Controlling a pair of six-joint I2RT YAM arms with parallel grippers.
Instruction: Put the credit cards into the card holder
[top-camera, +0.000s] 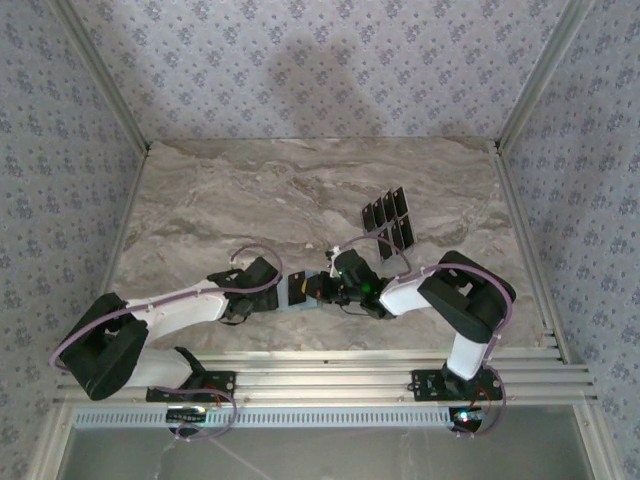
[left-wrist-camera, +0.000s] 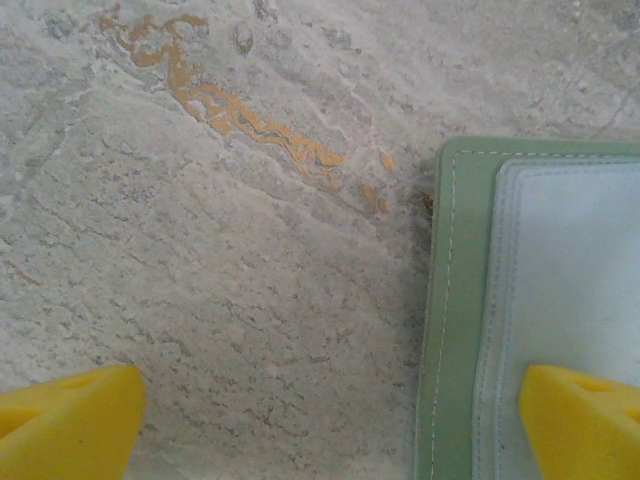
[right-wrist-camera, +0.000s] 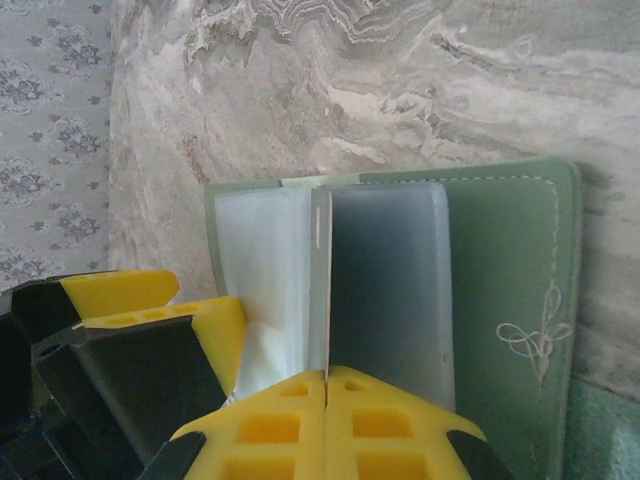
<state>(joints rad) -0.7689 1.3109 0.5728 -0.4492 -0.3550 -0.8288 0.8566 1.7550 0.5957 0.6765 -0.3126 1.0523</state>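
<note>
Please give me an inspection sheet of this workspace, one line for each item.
Surface: marble-look table, with an orange vein.
Job's things: credit cards grouped beyond the right gripper; card holder open between the grippers.
Clutter: nothing seen.
Grippers: left gripper jaws open, one finger over the holder; right gripper jaws shut on a credit card.
Cables: purple cables along both arms.
Surroundings: patterned walls, metal rails.

Robot test booth (lab-like): marble-look tabletop, floral wallpaper walls, aluminium frame rails
</note>
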